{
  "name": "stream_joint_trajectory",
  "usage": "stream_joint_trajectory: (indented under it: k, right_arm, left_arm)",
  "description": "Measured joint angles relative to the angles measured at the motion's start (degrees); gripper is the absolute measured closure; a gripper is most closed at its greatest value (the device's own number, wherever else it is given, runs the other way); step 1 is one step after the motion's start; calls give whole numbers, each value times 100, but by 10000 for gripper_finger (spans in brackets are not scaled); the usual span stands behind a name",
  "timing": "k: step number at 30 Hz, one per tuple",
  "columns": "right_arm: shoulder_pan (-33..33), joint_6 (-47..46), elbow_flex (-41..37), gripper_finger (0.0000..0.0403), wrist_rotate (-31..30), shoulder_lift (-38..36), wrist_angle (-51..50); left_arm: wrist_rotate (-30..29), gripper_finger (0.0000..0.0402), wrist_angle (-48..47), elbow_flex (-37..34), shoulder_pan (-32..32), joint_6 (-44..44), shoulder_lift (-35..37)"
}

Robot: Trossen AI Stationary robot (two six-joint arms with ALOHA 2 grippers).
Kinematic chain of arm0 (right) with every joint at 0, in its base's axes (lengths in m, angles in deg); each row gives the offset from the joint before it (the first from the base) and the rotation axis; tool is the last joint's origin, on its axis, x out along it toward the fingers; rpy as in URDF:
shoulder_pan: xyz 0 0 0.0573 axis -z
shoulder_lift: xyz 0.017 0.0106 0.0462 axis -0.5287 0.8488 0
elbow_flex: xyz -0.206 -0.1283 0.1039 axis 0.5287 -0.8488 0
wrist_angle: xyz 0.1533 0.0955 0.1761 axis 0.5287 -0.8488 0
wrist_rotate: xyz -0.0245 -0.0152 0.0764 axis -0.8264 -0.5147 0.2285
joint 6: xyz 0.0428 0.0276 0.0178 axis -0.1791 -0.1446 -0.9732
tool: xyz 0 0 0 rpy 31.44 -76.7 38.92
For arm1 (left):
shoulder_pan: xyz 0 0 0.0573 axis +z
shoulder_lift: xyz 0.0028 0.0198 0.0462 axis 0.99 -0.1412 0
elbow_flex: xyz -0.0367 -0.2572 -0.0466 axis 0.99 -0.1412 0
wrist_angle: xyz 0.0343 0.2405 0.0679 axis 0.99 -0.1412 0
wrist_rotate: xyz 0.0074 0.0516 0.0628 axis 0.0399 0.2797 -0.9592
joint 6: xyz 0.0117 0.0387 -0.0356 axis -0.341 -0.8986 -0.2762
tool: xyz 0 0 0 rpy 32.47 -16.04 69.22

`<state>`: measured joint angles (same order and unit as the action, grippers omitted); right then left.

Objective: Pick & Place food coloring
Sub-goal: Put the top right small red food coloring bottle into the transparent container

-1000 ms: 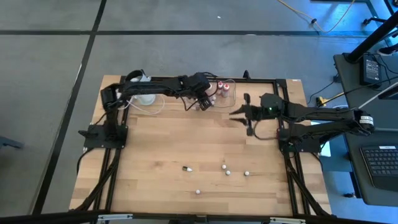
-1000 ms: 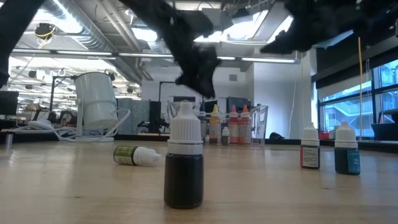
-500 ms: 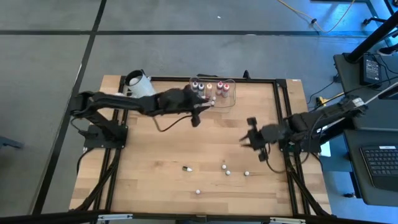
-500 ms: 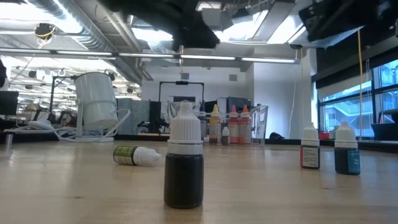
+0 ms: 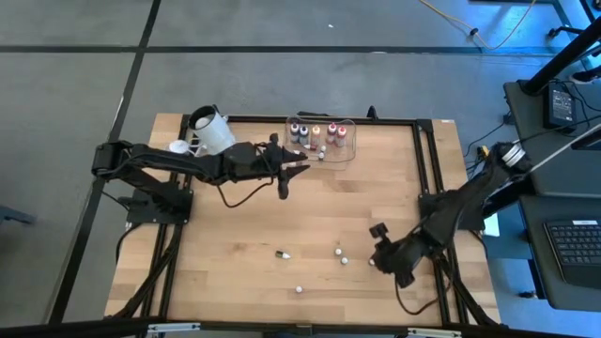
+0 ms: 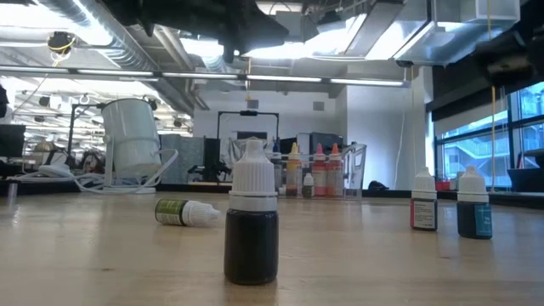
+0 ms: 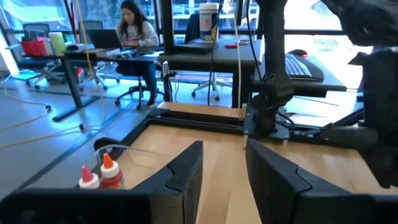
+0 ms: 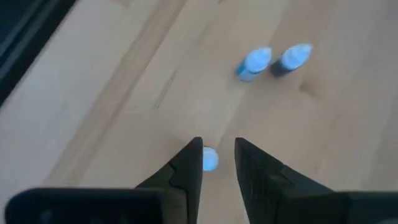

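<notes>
food coloring bottle near table's right edge, between parted fingers of right gripper, base hidden; left gripper parted, empty, beside clear tub.

Both arms are showing only as dark blurred shapes along the top edge of the low view, the right gripper cut off. From above, the loose bottles on the table are appearing as tiny pale dots, their colours too small to tell. The right gripper is partly covering a pale cap, hiding the body beneath. In the left wrist view, the tub's bottles are being cut off below.
</notes>
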<state>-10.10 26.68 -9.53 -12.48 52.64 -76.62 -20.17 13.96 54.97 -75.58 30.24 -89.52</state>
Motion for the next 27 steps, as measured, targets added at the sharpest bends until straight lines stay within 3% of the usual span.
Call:
stream_joint_trajectory:
  k: [8,27]
  right_arm:
    - [-123,-744,0,306,-8,631,60]
    - [-119,-750,-4,306,-4,861,54]
  left_arm:
    - [11,285,-25,2,0,48,0]
    - [17,285,-49,2,4,44,-2]
